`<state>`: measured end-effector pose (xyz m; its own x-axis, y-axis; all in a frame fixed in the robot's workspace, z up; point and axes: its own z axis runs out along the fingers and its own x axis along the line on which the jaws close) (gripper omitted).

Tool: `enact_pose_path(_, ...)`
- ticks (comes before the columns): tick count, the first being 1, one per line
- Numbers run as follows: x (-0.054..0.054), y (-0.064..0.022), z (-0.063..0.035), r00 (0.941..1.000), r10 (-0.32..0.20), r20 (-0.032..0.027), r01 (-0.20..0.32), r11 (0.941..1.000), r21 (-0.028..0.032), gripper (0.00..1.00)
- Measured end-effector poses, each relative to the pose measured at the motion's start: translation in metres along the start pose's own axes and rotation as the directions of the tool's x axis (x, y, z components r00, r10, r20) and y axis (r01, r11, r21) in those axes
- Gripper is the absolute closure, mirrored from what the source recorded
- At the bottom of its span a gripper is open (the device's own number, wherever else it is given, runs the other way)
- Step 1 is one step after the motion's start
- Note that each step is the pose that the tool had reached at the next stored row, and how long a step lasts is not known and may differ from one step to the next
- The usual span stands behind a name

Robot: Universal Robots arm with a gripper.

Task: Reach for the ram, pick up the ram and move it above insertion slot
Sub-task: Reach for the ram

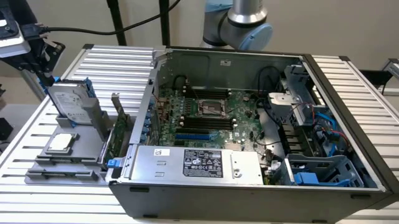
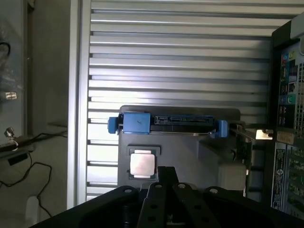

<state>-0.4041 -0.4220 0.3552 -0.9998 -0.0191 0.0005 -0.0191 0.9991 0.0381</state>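
Observation:
My gripper (image 1: 41, 65) hangs at the exterior view's far left, above and behind the grey parts holder (image 1: 74, 161); its black fingers (image 2: 167, 173) are shut with nothing between them. On the holder's side nearest the open computer case (image 1: 249, 140), thin green boards stand on edge. The lower narrow green strip (image 1: 107, 145) looks like the ram. The taller green card (image 1: 118, 122) with a metal bracket is beside it, and its edge (image 2: 247, 149) shows in the wrist view. Black memory slots (image 1: 206, 122) lie on the motherboard. The gripper is well apart from the ram.
A hard drive (image 1: 70, 103) with blue rails stands upright in the holder, seen edge-on as (image 2: 166, 124). A processor chip (image 1: 61, 142) (image 2: 142, 165) lies flat in front of it. A power supply (image 1: 193, 163) fills the case's near side. The ribbed table (image 1: 118, 65) surrounds everything.

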Motion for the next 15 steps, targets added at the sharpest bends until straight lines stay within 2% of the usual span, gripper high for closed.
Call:
enact_pose_path(10,-0.006,-0.0332,0.0038,1.0,0.0,0.0,0.0,1.0,0.0049,0.89)
enact_pose_path(15,-0.008,-0.053,0.0074,1.0,0.0,0.0,0.0,1.0,0.0058,0.89)
